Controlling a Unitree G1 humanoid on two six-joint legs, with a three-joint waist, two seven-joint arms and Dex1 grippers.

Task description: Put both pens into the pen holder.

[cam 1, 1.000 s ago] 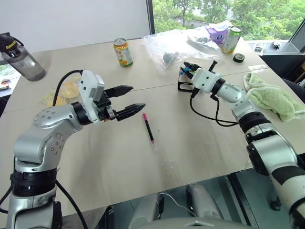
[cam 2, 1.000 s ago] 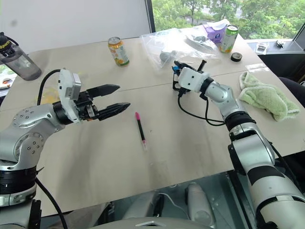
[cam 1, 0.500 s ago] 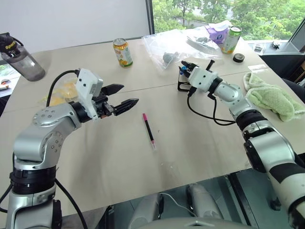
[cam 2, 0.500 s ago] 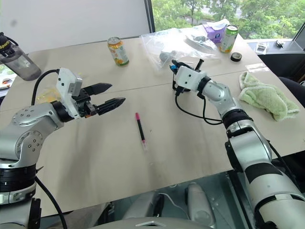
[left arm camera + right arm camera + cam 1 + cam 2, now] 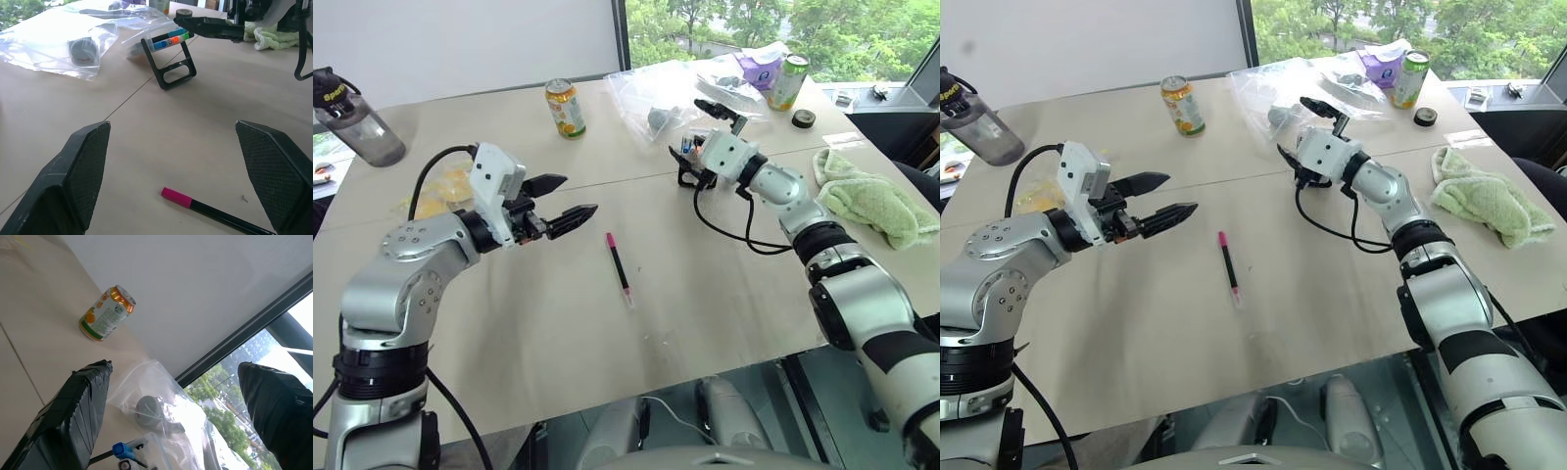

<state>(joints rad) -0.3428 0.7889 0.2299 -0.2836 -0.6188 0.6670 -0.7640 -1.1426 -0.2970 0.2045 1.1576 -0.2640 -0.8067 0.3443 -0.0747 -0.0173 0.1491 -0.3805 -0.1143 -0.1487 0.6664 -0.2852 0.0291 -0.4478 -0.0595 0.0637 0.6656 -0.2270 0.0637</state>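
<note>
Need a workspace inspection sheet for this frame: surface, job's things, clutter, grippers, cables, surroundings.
Surface: pale table, seams across it.
Job's things: pink pen lying flat mid-table; blue pen, its blue end up at the black holder.
Clutter: orange can, green can, plastic bags, green towel, water bottle, tape roll.
Grippers: left gripper open, empty, in the air to the left of the pink pen; right gripper open over the holder, nothing in it.
Cables: black cable looping off the right wrist onto the table; another at the left wrist.
Surroundings: window with trees behind, white wall to the left.
</note>
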